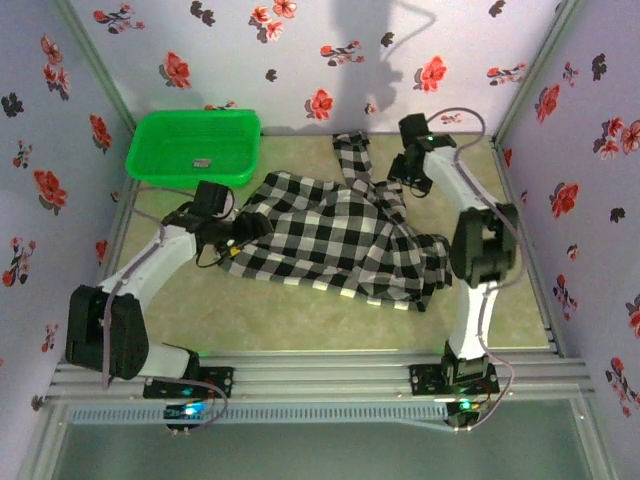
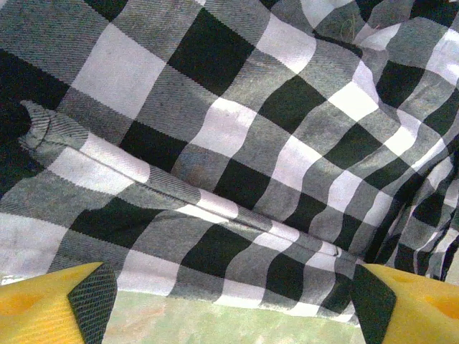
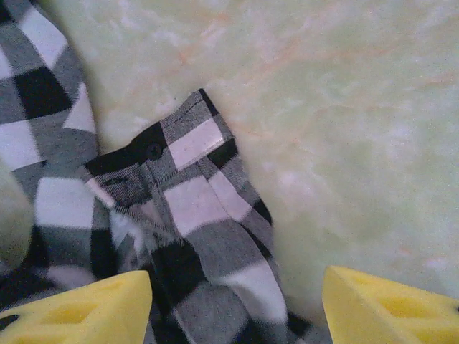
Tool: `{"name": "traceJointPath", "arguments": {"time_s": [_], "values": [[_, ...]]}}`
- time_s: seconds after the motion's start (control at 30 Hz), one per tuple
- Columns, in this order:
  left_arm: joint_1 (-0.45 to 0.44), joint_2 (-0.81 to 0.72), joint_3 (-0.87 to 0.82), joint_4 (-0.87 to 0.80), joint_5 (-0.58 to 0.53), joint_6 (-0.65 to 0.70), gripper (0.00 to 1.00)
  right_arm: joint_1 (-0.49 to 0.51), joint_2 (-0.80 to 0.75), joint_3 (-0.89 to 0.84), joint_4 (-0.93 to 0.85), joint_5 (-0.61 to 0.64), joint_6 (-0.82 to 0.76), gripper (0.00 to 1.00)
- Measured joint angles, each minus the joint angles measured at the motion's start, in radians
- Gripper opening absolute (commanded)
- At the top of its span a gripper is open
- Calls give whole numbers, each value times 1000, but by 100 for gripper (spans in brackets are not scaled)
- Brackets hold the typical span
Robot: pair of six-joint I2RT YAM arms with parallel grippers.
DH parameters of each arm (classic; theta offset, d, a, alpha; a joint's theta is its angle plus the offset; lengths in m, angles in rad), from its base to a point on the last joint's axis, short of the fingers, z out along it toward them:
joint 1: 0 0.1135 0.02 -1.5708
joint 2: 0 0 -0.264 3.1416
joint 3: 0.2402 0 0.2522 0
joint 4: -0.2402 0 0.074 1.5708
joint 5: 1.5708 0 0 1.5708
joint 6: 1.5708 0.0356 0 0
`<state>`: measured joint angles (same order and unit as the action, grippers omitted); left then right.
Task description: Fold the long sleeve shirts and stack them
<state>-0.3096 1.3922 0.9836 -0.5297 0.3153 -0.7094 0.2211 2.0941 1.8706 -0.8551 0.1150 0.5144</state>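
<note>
Shirt (image 1: 330, 235) soft, limp, light, will bunch; I'd pinch cuff (image 3: 190, 143) w/ R tool (image 3: 237, 287), hem edge (image 2: 179, 276) w/ L tool (image 2: 233, 299). Both tools wide, holding nothing.

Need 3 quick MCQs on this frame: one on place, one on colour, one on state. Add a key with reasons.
1. The green basket sits at:
A. the table's far-left corner
B. its near-right corner
C. between the arm bases

2. The shirt is:
A. red striped
B. black-and-white checked
C. plain green

3. Over the cuff, the right end effector is:
A. shut on cloth
B. open
C. shut and empty

Key:
1 A: the top view puts it against the back-left walls.
2 B: the checks are clear in both wrist views.
3 B: its yellow fingers stand apart, with the cuff lying loose on the table.
</note>
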Motion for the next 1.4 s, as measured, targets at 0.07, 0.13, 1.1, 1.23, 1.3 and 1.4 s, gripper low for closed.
{"name": "traceJointPath", "arguments": {"time_s": [0.07,0.13,1.1,1.23,1.3,1.4], "values": [[0,-7,4,-13,-1,10,88,3,102,80,-8,-14,-13,65],[0,-18,9,-26,-6,15,88,8,177,153,-17,-28,-23,64],[7,-77,0,-77,-47,32,87,52,442,420,4,-129,-32,38],[10,-77,-5,-77,-50,32,87,59,448,435,0,-142,-30,33],[10,-77,-5,-76,-50,32,87,61,455,444,-3,-145,-21,29],[12,-77,-5,-76,-50,32,87,61,470,448,-9,-153,-8,16]]}}
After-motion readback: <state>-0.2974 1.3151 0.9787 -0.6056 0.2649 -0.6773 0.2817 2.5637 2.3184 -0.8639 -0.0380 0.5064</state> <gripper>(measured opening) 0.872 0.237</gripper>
